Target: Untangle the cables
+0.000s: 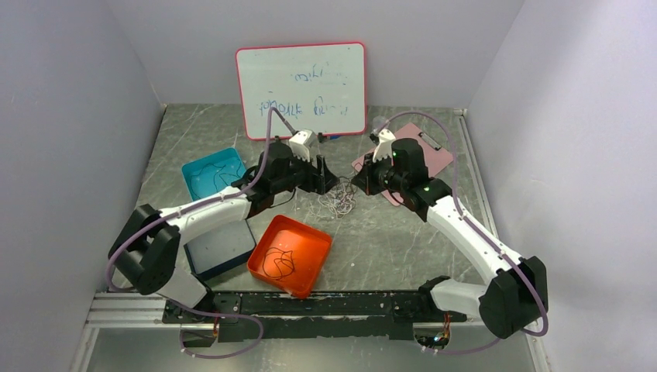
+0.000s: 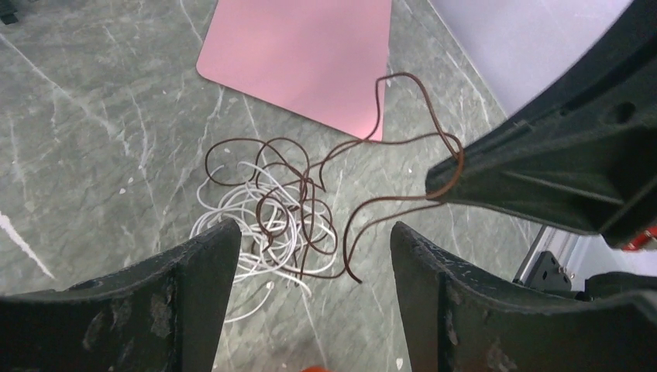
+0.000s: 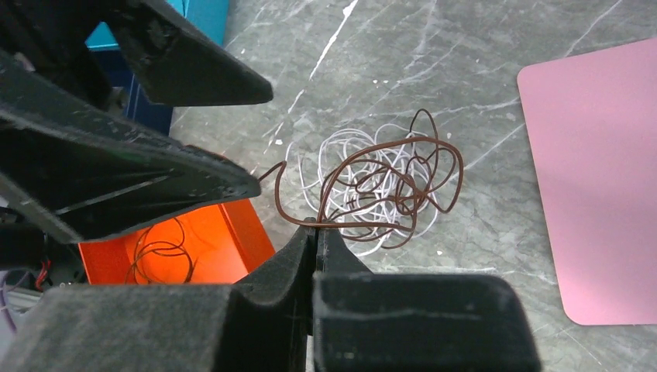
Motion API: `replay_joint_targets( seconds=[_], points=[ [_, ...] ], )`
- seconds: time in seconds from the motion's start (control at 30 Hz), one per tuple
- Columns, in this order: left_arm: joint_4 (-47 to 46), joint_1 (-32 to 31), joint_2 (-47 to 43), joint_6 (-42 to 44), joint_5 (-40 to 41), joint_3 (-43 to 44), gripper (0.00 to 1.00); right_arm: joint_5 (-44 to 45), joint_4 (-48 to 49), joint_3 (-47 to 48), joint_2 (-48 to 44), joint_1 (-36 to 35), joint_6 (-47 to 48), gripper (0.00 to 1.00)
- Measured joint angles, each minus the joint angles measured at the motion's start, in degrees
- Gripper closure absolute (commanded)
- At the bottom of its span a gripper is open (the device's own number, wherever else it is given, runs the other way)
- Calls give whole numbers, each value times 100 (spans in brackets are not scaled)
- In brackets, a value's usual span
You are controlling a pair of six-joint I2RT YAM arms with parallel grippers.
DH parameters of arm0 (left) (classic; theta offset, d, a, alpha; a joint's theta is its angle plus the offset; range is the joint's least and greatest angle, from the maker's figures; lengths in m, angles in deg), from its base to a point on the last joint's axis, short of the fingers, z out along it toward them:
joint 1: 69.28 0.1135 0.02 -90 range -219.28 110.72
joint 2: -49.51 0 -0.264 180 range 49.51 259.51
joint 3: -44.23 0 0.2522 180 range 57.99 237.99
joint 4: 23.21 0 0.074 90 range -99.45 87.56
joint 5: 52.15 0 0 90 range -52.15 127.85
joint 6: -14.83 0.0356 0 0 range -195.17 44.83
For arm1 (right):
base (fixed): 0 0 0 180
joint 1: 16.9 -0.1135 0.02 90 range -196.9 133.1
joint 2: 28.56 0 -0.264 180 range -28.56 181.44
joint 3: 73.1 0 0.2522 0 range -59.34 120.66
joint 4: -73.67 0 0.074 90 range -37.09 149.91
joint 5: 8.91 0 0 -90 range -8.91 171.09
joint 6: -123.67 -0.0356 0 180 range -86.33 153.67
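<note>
The cables lie as one tangle (image 1: 338,201) of thin brown and white cords on the grey table, between the two grippers. My right gripper (image 3: 316,229) is shut on a brown cable, which runs from its tips into the tangle (image 3: 387,182). In the left wrist view the right gripper (image 2: 445,182) holds that brown strand lifted off the table at the right. My left gripper (image 2: 314,232) is open well above the tangle (image 2: 271,217), with nothing between its fingers. From above, the left gripper (image 1: 329,180) and right gripper (image 1: 358,182) face each other closely.
An orange tray (image 1: 310,248) holding a coiled black cord sits in front of the tangle. A teal tray (image 1: 186,174) with a cord is at the left, and a dark-rimmed tray (image 1: 221,248) sits under the left arm. A pink clipboard (image 1: 434,155) and a whiteboard (image 1: 302,89) are behind.
</note>
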Motion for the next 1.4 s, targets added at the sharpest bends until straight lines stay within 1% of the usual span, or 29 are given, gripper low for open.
replay_joint_targets(
  seconds=[0.2, 0.37, 0.57, 0.7, 0.9, 0.97, 1.07, 1.17, 1.23, 1.4],
  points=[
    [-638, -2, 363, -267, -20, -11, 25, -2, -7, 22, -129, 0, -144, 100],
    [-966, -55, 623, -372, -146, -9, 27, 24, 2, 109, -278, -2, -302, 100],
    [-1075, -173, 1045, -446, -197, 2, 30, 44, 192, 140, -472, 0, -638, 100],
    [-1093, -227, 1421, -527, -195, 94, 35, 0, 330, 151, -505, 0, -848, 100],
    [-1086, -269, 1910, -605, -192, 354, 52, -177, 511, 286, -601, 0, -1040, 100],
    [-1086, -295, 2017, -621, -192, 400, 61, -216, 540, 417, -651, 0, -1084, 100],
    [-1078, -337, 2100, -629, -190, 409, 78, -216, 575, 621, -745, 0, -1123, 100],
    [-1071, -361, 2122, -654, -190, 409, 90, -192, 581, 872, -839, 0, -1121, 100],
    [-1082, -367, 2122, -664, -188, 409, 93, -144, 566, 1078, -874, 0, -1097, 100],
    [-1104, -367, 2122, -669, -186, 409, 93, 61, 426, 1495, -905, 0, -931, 100]
  ],
)
